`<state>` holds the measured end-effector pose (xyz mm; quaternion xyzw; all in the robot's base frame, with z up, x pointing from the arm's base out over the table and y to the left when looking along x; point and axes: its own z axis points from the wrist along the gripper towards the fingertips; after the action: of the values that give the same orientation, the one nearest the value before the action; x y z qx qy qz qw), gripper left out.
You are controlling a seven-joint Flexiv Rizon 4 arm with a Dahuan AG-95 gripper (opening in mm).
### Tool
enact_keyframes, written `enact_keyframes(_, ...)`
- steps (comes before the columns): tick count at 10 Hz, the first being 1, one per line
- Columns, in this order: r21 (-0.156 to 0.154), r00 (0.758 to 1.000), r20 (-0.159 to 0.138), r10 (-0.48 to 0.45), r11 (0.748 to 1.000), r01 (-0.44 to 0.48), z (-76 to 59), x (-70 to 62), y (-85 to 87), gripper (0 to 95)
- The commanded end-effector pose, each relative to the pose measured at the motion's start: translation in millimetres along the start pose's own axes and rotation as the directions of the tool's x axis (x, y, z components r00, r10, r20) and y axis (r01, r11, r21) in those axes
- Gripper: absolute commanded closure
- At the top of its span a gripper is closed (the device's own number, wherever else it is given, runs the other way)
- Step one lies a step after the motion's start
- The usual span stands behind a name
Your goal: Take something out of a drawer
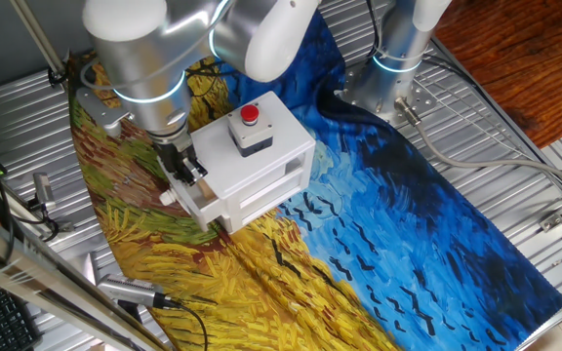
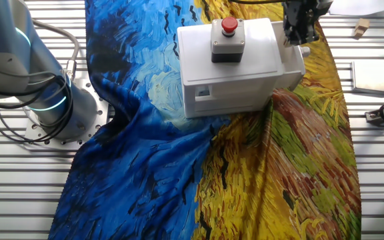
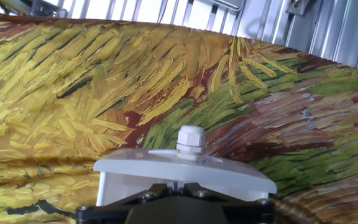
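Gripper (image 1: 185, 175) down inside open drawer (image 1: 203, 205) of white box (image 1: 261, 161), knob (image 3: 190, 140) just ahead; finger spacing impossible to tell; block hidden.

Smooth white plastic box (image 1: 261, 156), glossy red button (image 1: 250, 114) | matt white plastic drawer (image 3: 182, 171), ribbed knob (image 3: 190, 140) | printed cloth (image 1: 388, 224), softly creased | ribbed bare-metal table (image 2: 372, 160) | glossy white arm (image 1: 261, 34)

The white box (image 1: 257, 161) carries a red button (image 1: 250, 114) on a grey base. The cloth (image 1: 388, 224) under it is painted — blue strokes on one side, yellow, green and brown on the other.
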<state>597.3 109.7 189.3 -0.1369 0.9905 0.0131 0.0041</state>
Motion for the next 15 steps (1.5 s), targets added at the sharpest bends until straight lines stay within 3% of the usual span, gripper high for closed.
enact_keyframes(1, -0.002, 1.0, -0.002, -0.001, 1.0, 0.001, -0.7, -4.1, -0.4, 95.0)
enact_keyframes(8, -0.008, 1.0, -0.003, -0.004, 1.0, 0.004, 1.7, -25.0, -4.4, 95.0)
enact_keyframes(15, -0.012, 1.0, -0.007, -0.008, 1.0, 0.008, 0.3, -57.6, -7.7, 95.0)
